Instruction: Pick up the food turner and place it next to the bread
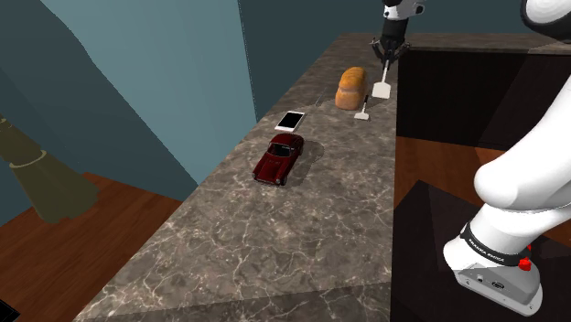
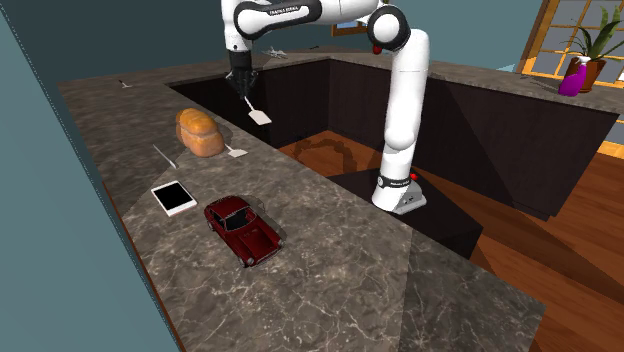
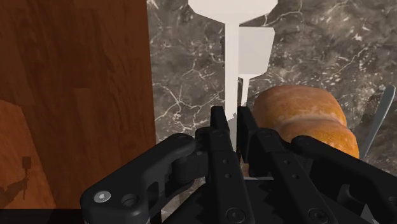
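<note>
Clamping the handle of the plain white flat-bladed food turner (image 1: 382, 90), the black two-finger pincer (image 1: 388, 55) hangs it blade-down over the dark marbled bench's (image 1: 274, 238) far edge, beside the golden-brown bread loaf (image 1: 351, 89), seemingly ready to lower it.

Past the wrist view's edge we lose part of the food turner (image 3: 231, 76); the fingers (image 3: 218, 137) hide its handle end and some bread (image 3: 299, 111).
</note>
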Motion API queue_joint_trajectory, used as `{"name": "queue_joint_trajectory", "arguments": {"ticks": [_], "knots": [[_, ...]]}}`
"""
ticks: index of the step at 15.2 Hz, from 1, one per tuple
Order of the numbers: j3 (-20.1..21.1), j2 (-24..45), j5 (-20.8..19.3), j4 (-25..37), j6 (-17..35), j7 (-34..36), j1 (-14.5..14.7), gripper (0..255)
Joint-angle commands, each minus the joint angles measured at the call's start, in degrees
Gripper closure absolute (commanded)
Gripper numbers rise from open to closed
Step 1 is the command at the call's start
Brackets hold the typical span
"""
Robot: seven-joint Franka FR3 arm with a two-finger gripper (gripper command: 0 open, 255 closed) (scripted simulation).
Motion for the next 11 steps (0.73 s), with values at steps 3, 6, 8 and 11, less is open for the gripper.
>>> {"name": "queue_joint_trajectory", "arguments": {"ticks": [3,6,8,11], "knots": [[-1.5,7.2,-0.9,9.5,-2.3,-3.3,-1.6,255],[-1.6,7.2,-0.9,8.0,-0.7,-3.3,-1.7,255],[-1.6,7.2,-0.9,6.4,0.8,-3.3,-1.7,255],[-1.6,7.1,-0.9,4.0,3.2,-3.2,-1.8,255]]}}
